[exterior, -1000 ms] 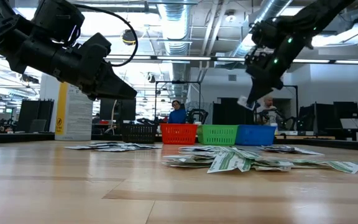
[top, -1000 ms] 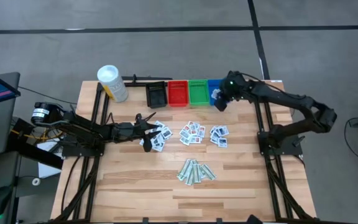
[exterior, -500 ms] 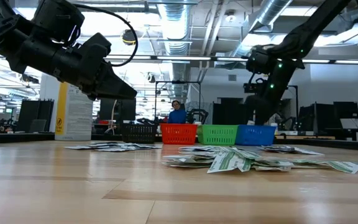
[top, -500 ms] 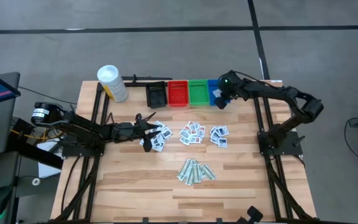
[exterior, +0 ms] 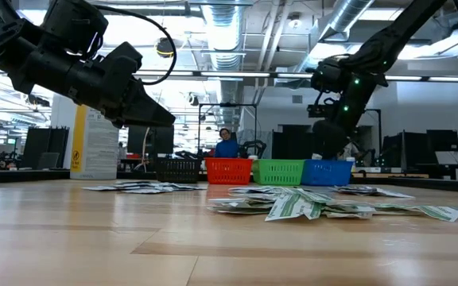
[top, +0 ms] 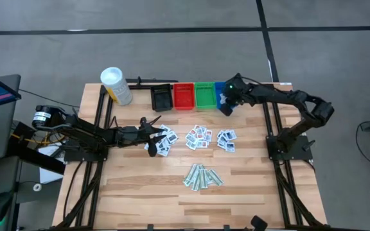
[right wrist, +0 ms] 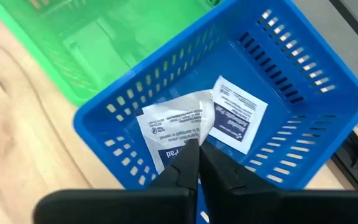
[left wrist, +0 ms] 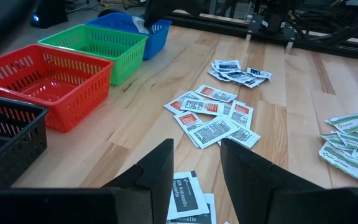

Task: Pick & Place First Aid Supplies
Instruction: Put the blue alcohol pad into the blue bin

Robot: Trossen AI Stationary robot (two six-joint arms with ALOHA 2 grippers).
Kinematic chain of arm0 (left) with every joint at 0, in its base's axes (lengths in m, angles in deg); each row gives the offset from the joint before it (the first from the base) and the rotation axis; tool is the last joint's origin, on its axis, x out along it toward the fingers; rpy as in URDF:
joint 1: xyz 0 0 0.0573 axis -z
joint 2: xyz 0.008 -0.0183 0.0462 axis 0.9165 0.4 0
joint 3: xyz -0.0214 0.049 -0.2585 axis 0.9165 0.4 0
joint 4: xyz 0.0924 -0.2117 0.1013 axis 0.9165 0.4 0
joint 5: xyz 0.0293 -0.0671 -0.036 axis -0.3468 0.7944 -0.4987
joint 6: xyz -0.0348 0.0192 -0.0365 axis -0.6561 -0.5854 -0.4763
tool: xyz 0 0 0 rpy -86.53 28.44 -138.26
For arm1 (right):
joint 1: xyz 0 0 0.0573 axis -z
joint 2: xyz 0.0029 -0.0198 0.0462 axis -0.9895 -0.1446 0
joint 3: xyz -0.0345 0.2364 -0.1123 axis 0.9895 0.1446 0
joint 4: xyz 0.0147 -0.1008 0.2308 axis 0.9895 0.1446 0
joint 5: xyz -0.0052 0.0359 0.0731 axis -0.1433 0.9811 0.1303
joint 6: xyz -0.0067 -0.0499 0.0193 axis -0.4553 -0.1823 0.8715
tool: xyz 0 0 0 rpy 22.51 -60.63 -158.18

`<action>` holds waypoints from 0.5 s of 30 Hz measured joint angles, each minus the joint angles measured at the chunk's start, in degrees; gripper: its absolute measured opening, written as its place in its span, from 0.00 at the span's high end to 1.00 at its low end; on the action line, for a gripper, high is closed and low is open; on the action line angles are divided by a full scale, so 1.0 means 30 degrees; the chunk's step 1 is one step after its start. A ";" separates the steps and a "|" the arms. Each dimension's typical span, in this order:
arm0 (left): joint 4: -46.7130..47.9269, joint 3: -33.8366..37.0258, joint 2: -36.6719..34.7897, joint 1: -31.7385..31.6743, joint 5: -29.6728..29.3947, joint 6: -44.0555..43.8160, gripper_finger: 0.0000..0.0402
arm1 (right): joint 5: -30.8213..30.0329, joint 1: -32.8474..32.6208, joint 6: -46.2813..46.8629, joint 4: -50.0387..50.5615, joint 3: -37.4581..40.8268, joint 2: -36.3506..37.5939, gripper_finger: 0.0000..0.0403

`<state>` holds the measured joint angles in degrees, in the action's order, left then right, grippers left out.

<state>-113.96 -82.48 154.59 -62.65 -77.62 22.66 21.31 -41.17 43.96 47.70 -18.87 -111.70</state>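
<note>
First aid supplies: one white squarish paper packet with dark-blue print is pinched at its crumpled edge in the clenched jaws of the right gripper, down inside the blue slotted plastic bin. A second white packet with blue print lies flat on that bin's floor, touching the first.

The blue bin stands at the right end of a row at the far edge of the light wooden counter. Beside it, in order: green plastic bin, red plastic bin, black plastic bin.

Mid-counter, three loose clusters of white packets: dark-print ones on the left, red-print ones in the middle, blue-print ones on the right. Nearer the front edge, a heap of pale-green wrapped strips.

Left gripper hangs just over the dark-print cluster, jaws parted, nothing between them.

White cylindrical canister with yellow label stands at the far left corner.
</note>
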 joint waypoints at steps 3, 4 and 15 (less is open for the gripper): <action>0.0000 0.0000 0.0000 0.0007 0.0000 0.0000 0.67 | -0.0072 -0.0219 0.0000 -0.0014 0.0000 0.0000 0.93; 0.0000 0.0000 0.0000 0.0000 0.0000 0.0000 0.67 | -0.0071 -0.0257 -0.0001 -0.0014 0.0000 0.0000 0.90; -0.0005 0.0000 0.0000 0.0000 0.0000 0.0000 0.67 | -0.0105 -0.0256 -0.0029 -0.0043 -0.0007 0.0368 0.71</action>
<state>-113.98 -82.48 154.59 -62.65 -77.62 22.66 21.00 -41.94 43.87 47.57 -18.89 -110.60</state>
